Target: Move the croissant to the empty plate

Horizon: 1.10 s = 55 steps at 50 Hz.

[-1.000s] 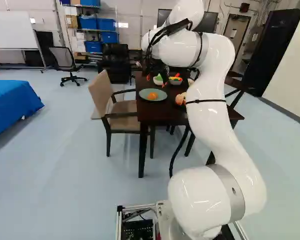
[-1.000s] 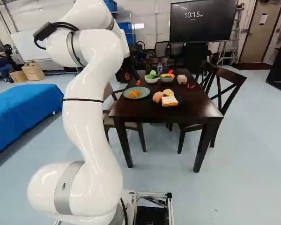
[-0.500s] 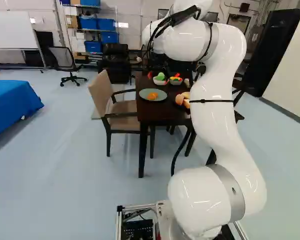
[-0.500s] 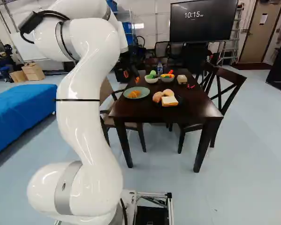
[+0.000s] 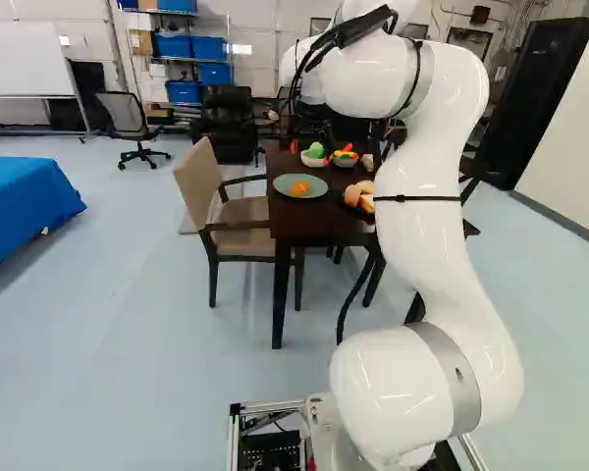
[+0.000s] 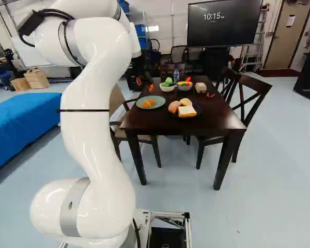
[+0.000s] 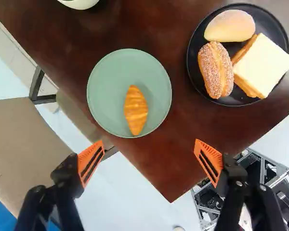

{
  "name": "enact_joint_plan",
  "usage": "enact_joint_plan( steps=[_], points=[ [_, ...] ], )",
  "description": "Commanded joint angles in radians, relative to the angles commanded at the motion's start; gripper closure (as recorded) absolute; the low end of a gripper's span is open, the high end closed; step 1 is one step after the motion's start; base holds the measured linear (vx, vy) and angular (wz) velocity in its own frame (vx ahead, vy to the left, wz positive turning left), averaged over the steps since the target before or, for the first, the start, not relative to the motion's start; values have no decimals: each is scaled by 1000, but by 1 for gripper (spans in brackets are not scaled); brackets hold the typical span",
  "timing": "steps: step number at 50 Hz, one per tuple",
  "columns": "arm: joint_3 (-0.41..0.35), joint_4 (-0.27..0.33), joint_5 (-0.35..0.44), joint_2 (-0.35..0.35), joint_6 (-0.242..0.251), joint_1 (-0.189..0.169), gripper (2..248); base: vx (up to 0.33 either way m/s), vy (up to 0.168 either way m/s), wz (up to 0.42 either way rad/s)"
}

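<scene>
Croissant (image 7: 136, 109) lies on the left plate (image 7: 103, 86), pincer (image 7: 149, 148) released; placing looks done, perhaps only retreat remains.

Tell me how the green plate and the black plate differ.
The green plate is much lighter in colour than the black plate. The green plate holds one croissant; the black plate carries two rolls and a sandwich. Both are round and lie on the table.

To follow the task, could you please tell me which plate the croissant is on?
The green plate; the croissant lies on it alone, while the black plate holds several other breads.
</scene>
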State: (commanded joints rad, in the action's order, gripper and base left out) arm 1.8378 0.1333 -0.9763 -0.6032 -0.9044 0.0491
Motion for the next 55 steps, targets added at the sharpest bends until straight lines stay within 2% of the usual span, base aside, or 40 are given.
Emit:
enact_joint_plan(
  steps=[28, 55],
  points=[
    [-97, -7, 103, 49, 50, -3, 3, 0, 0, 0],
    [-271, -21, 286, 137, 140, -8, 3, 0, 0, 0]
  ],
)
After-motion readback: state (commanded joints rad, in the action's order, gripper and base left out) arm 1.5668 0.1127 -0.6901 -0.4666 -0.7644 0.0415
